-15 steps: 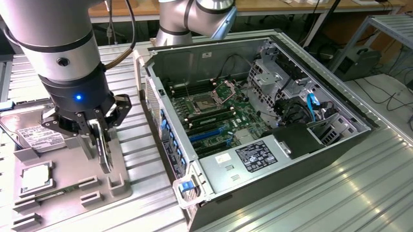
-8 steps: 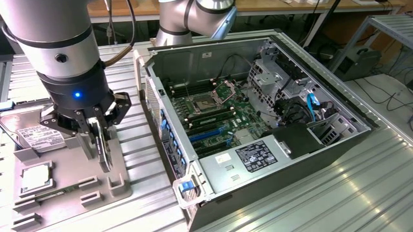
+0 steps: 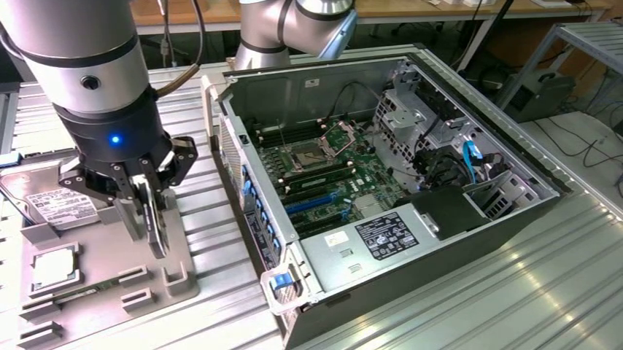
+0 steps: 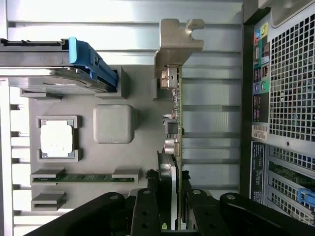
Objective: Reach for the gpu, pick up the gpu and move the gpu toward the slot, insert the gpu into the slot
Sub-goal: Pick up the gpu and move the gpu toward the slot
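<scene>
grey tray [image 3: 107,288], exterior view's left: reading across it we meet the drive [image 3: 49,200], the chip [image 3: 54,268] and then the gpu [image 3: 157,235], which stands on edge near the side of the tray that faces the case [image 3: 545,191]. the gripper [image 3: 146,232] hangs straight down over the card with its jaws drawn narrow, one on each face, so we take the gpu as gripped. whether it has left its holder we cannot tell. further right lies the open case, with the green board [image 3: 362,175] on its floor and the blue slot [image 3: 314,200] well apart from the card.

step in hand, as we judge it: picking up. a good lift would run straight up along the card's own plane and keep it upright until its lower edge is free of the tray's posts. any tilt would lever the thin card against the fingers [image 4: 145,209]. the grip sits toward the end away from the bracket [image 4: 178,43], so we would expect the bracket end to sag under a light squeeze.

what each view adds: the wrist view gives the card edge-on, letting us check that it runs midway between the jaws. it also shows the bracket's bent tab and a memory stick [image 4: 78,177] in the tray. the exterior view gives the slot, the board and how the card stands against the case.
</scene>
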Robot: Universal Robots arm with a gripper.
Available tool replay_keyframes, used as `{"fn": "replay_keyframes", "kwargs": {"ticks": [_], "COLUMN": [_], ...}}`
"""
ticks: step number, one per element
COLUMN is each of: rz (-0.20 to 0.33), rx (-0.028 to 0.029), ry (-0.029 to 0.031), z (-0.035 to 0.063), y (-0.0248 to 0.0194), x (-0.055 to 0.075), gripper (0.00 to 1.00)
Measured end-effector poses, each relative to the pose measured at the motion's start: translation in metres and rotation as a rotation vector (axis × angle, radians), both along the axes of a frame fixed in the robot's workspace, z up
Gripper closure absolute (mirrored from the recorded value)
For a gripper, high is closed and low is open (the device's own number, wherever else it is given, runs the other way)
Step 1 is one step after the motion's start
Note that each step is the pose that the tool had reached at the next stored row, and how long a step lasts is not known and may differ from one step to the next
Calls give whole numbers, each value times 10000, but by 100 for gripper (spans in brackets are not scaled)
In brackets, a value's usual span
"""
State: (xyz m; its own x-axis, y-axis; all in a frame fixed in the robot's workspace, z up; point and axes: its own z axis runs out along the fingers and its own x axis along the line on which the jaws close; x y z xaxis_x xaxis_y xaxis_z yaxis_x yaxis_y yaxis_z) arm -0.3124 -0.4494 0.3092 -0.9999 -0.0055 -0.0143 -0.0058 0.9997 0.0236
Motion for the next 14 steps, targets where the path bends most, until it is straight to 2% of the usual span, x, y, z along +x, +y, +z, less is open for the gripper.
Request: {"fn": "replay_keyframes", "kwargs": {"ticks": [4, 11, 14], "rz": [0, 0, 0], "rx": [-1, -1, -1], "ry": [1, 1, 0], "z": [29, 285, 360], "y": [0, 0, 0], "x": [0, 0, 0], "gripper": [73, 73, 73]}}
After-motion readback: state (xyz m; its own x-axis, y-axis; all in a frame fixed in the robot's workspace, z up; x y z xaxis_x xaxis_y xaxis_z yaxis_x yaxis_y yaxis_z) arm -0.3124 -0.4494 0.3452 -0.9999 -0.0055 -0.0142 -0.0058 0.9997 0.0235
